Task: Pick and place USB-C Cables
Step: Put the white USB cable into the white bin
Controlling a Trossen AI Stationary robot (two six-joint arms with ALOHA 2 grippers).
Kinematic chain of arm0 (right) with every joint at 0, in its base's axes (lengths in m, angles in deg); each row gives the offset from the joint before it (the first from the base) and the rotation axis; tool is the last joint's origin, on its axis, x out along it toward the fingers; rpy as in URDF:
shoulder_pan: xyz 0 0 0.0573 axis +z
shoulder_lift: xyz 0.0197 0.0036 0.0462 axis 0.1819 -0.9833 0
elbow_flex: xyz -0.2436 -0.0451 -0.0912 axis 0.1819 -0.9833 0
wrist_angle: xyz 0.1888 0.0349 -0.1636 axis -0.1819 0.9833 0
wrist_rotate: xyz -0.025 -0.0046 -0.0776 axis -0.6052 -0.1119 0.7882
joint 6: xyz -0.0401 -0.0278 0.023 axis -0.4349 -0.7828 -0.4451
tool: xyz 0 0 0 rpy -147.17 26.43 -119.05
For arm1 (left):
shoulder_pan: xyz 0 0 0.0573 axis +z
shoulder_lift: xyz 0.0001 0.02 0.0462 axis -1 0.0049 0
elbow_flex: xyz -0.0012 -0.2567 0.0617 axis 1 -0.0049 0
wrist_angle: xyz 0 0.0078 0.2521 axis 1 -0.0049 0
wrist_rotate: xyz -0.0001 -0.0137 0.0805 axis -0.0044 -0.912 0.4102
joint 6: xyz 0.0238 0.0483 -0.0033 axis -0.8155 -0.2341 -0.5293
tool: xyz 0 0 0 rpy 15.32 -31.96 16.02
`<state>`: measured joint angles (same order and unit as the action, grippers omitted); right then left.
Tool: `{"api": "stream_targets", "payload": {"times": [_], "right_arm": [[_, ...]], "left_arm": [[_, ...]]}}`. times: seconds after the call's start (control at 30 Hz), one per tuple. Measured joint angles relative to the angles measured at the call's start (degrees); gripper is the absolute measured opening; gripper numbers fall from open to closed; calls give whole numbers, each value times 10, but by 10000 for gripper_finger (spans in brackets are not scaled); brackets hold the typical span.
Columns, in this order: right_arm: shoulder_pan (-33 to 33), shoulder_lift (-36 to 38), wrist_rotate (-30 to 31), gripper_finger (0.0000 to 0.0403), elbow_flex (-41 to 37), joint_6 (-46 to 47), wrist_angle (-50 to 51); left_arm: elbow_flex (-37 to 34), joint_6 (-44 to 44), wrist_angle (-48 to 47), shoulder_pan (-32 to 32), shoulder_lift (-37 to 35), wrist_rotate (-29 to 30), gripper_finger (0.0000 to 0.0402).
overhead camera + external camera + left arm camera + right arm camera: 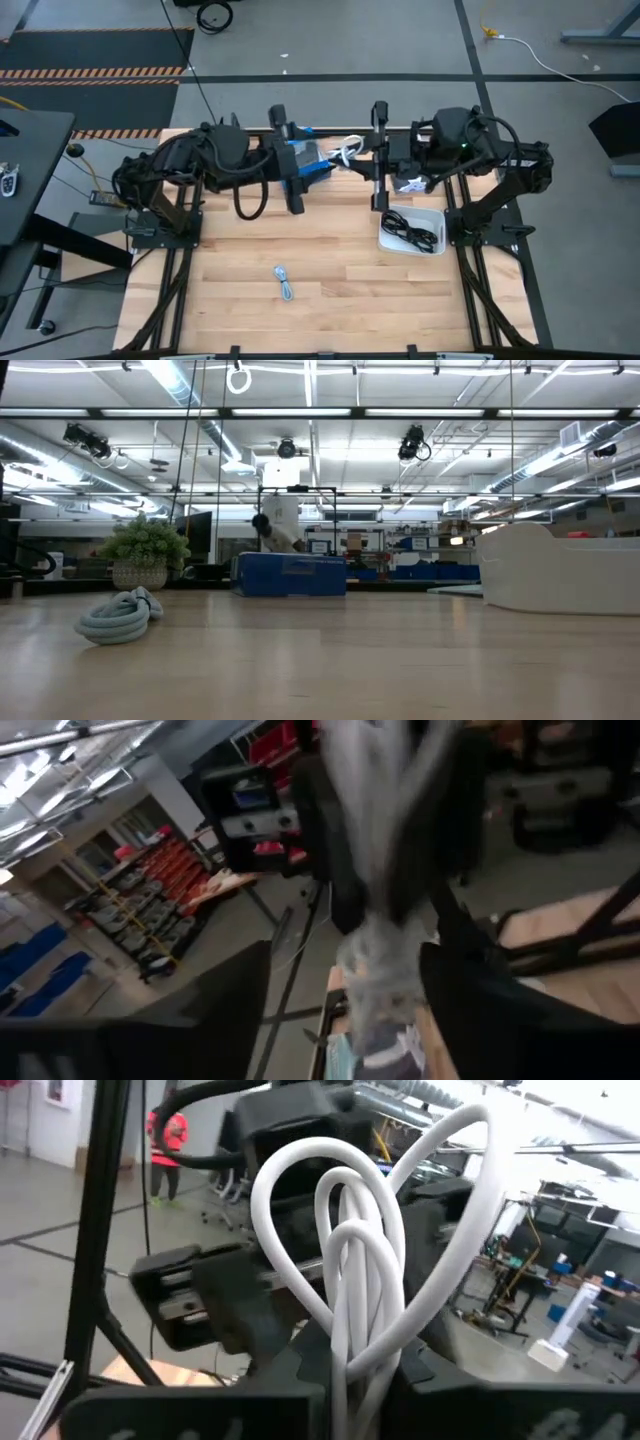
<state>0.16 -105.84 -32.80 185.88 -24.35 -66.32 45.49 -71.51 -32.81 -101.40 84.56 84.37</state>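
The white USB-C cable (350, 150) is a bundle of loops held up above the table's far middle, between my two grippers. My right gripper (368, 155) is shut on it; in the right wrist view the loops (345, 1280) stand up from its fingers (350, 1395). My left gripper (332, 165) faces it from the left, open, its fingers on either side of the blurred cable (380, 970); I cannot tell whether they touch. The pale blue-grey cable (285, 283) (120, 615) lies coiled on the near table. Black cables (412, 232) lie in the white tray (432, 215). My right gripper pinches the white cable's bundled lower strands (345, 1365) between its two fingers, coming level from the table's right. Several loops are gathered in the hold. The cable is lifted clear of the table and its loops stand out past the fingertips toward the left gripper.
The white tray (560, 570) stands on the table's right side below the right arm. Arm frames run along both side edges. Bare wood (330, 240) lies between the tray and the pale cable. A long thin black cord (195, 70) runs off the far edge.
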Motion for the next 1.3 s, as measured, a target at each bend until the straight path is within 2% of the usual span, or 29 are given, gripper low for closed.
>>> {"api": "stream_targets", "payload": {"times": [0.1, 0.2, 0.47, 0.83, 1.07, 1.3], "right_arm": [[7, 6, 14, 38, 0, 2, 17], [15, 11, 34, 39, 0, 9, 47], [21, 23, 90, 40, 0, 104, 226], [21, 23, 97, 41, -10, 238, 410], [32, 25, 106, 41, -63, 323, 479], [58, 42, 109, 41, -159, 384, 473]], "left_arm": [[0, 0, -24, -7, 0, 19, 301], [0, 7, -46, -14, -3, 33, 313], [0, 26, -114, -39, -3, 78, 298], [0, 89, -207, -55, -3, 87, 286], [0, 131, -260, -55, -3, 90, 286], [0, 174, -309, -55, -3, 92, 286]]}}
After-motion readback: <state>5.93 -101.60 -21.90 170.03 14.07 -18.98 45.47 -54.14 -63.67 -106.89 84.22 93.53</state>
